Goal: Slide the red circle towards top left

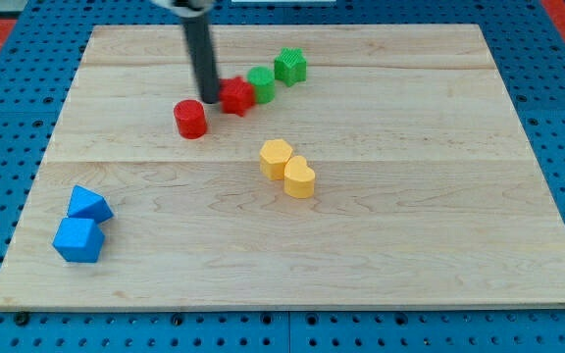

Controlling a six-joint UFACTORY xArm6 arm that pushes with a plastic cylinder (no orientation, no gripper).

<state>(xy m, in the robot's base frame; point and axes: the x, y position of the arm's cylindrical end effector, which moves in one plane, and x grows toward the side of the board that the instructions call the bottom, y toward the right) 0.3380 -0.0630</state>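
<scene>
Camera view, my tip (210,101) between red circle (191,119), red block (237,96)

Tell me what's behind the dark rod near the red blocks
My tip ends between the red circle and a second red block. The rod covers that block's left edge, so contact cannot be seen; bare board lies behind higher up.

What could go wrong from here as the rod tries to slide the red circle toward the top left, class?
1. My tip sits at the upper right of the red circle, so a push from here would likely send it toward the bottom left, the wrong way.
2. The tip is right beside the other red block, which touches the green block; moving round could knock that row, including the green block at its end.
</scene>
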